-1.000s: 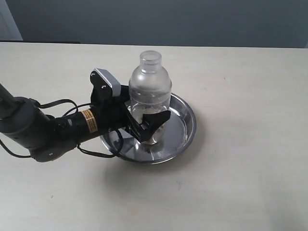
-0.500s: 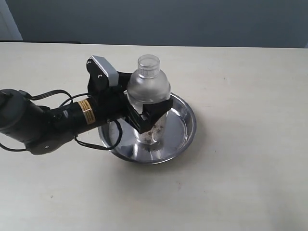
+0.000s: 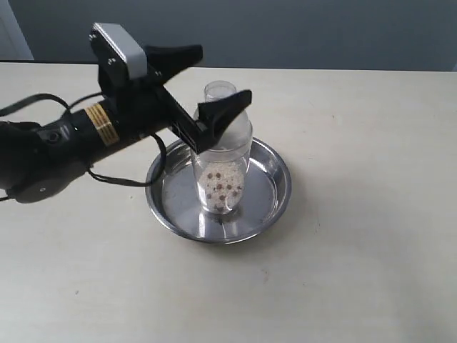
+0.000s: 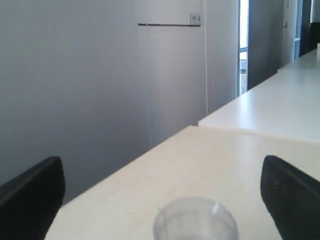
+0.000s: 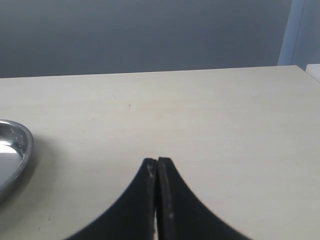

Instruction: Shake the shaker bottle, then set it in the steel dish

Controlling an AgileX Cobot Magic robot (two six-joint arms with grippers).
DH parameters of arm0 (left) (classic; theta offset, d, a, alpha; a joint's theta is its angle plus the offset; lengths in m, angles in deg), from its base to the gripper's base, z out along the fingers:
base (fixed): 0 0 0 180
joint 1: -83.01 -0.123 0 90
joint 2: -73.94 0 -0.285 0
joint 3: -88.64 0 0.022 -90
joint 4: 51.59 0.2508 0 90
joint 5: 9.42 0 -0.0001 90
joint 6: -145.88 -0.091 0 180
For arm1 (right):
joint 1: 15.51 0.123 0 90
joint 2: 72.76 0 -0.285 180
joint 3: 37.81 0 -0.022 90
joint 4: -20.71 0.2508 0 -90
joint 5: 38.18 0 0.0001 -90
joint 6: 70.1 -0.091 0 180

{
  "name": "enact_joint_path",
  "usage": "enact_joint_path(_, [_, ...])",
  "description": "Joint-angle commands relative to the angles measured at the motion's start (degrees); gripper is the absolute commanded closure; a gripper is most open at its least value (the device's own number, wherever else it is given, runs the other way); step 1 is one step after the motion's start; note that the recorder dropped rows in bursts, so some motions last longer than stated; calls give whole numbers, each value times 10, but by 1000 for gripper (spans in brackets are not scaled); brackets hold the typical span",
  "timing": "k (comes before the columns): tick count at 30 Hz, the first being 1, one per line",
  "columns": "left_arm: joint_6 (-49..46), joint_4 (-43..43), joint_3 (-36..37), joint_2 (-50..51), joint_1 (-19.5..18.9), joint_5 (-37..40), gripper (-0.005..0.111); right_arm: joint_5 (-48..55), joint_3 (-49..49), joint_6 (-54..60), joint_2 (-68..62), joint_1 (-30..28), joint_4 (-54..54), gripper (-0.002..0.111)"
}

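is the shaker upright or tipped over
Upright: the shaker stands in the dish, cap up, beads at its bottom; the left gripper is open.

count: steel dish (image 3: 284, 187): 1. shaker bottle (image 3: 223, 161): 1, standing in the dish. brown beads (image 3: 221, 188) in the bottle: many, exact number unclear. grippers: 2, namely left gripper (image 3: 221, 73) above the dish and right gripper (image 5: 157, 165) apart from it. table (image 3: 357, 271): 1.
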State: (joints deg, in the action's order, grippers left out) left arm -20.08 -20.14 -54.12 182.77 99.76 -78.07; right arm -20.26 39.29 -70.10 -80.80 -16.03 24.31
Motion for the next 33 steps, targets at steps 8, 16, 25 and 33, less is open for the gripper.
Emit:
enact_joint_path(8, [36, 29, 1, -258, -46, 357, 79, -4, 1, 0, 3, 0, 0, 109])
enact_joint_path(16, [37, -33, 1, -434, -48, 531, 106, -4, 1, 0, 3, 0, 0, 109])
enact_joint_path(25, [37, -86, 3, -629, -52, 855, 106, -4, 1, 0, 3, 0, 0, 109])
enact_joint_path(33, [-68, -150, 142, -774, -63, 794, 106, -4, 1, 0, 3, 0, 0, 109])
